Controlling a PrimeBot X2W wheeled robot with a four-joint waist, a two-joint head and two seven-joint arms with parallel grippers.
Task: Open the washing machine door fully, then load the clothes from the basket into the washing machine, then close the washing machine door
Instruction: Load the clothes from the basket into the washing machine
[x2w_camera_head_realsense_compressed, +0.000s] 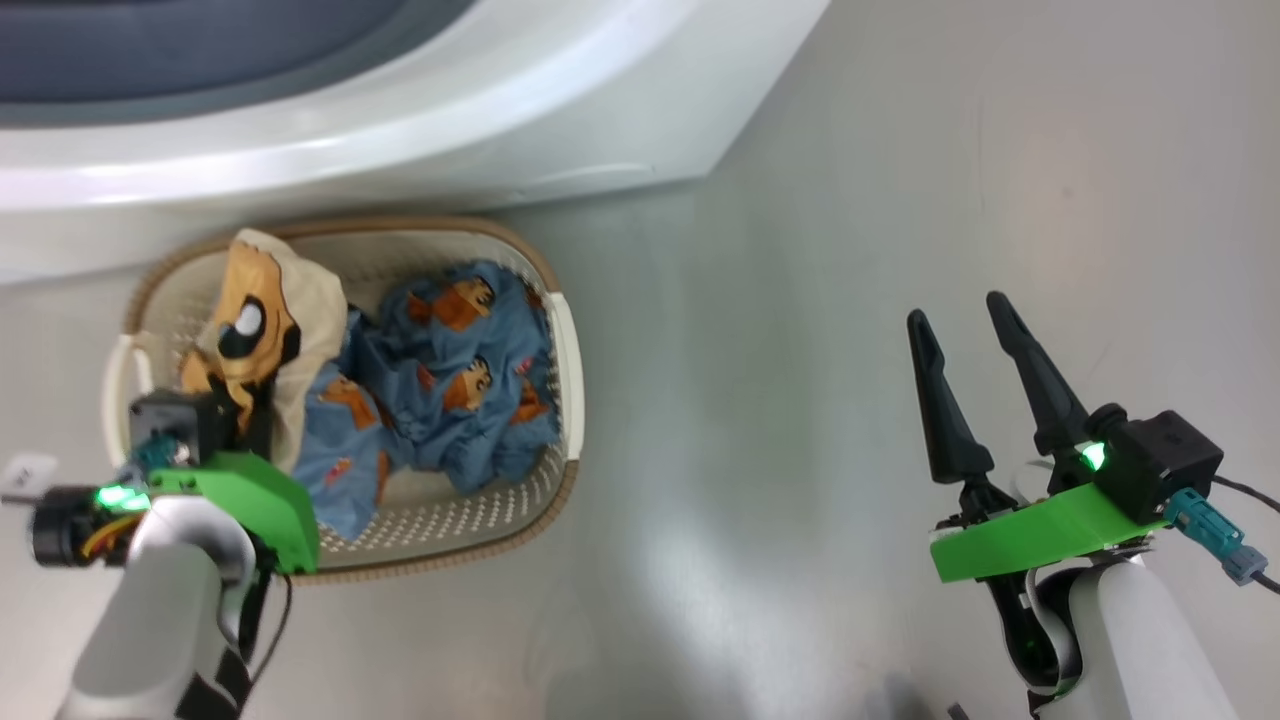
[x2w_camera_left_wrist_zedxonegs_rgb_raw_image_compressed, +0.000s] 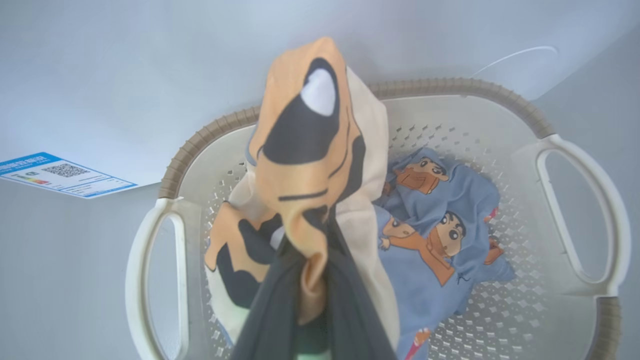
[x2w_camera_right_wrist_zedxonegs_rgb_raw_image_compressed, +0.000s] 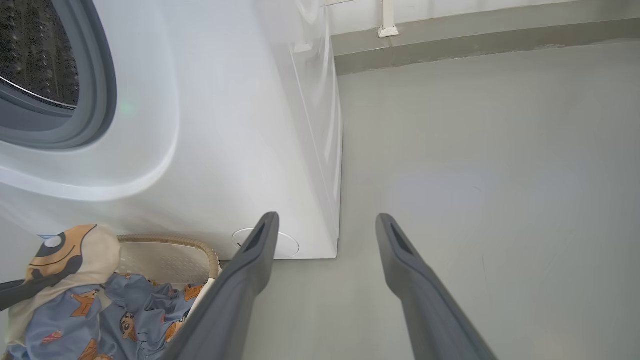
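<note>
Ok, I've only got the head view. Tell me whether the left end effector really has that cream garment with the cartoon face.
Observer: Left wrist view: the left end effector is shut on a fold of the cream garment with the orange-and-black cartoon face, above the cream perforated plastic basket.
Operator: Check the blue one isn't caught.
Observer: The blue garment printed with orange-brown figures lies in the basket, outside the fingers.
Operator: Confirm the drum is uncovered.
Observer: Right wrist view: steel perforated drum bare inside the white washing machine's grey seal.

Washer (x2w_camera_right_wrist_zedxonegs_rgb_raw_image_compressed: 225, 125) shell glossy white; seal (x2w_camera_right_wrist_zedxonegs_rgb_raw_image_compressed: 100, 90) matt grey rubber; basket (x2w_camera_left_wrist_zedxonegs_rgb_raw_image_compressed: 500, 310) perforated cream plastic, ribbed brown rim; clothes (x2w_camera_left_wrist_zedxonegs_rgb_raw_image_compressed: 435, 250) soft printed cloth; floor (x2w_camera_right_wrist_zedxonegs_rgb_raw_image_compressed: 500, 150) smooth, faint sheen.
</note>
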